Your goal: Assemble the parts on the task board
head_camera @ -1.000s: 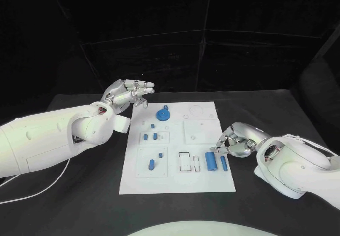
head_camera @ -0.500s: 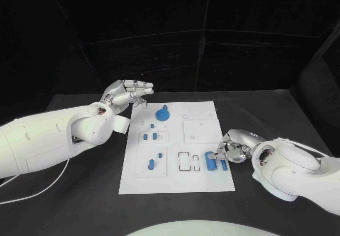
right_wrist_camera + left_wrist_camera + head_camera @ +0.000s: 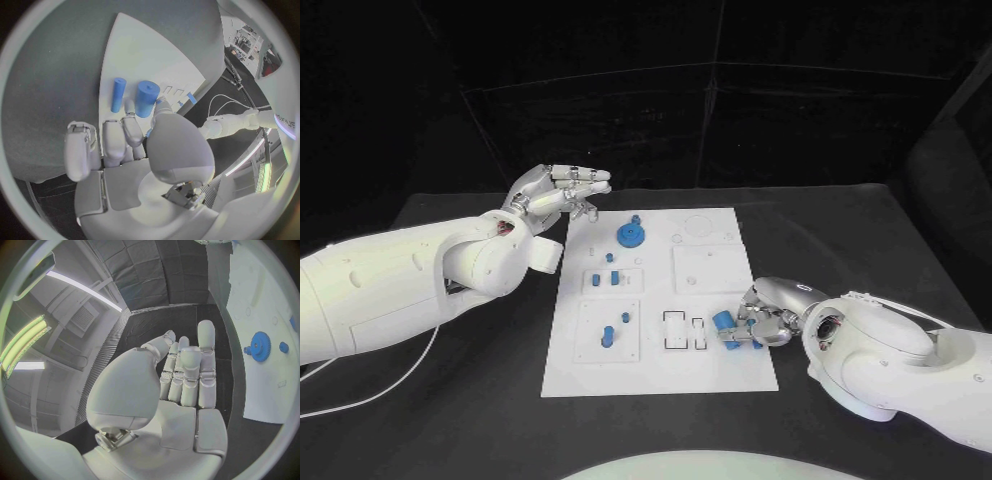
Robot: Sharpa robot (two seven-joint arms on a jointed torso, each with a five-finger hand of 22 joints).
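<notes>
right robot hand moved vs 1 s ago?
Yes. The right robot hand has shifted a little over the right edge of the white board, still at the thick blue cylinder.

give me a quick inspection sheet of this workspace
surface: black table, bare round the board
job's things: white task board mid-table; blue gear at its far end; small blue parts on its left side; two blue cylinders by the right edge
clutter: nothing seen
hands: left hand raised off the board's far left corner, holding nothing; right hand at the cylinders, fingers touching the thicker one, grasp unclear
cables: white cable under the left arm
surroundings: dark backdrop
</notes>
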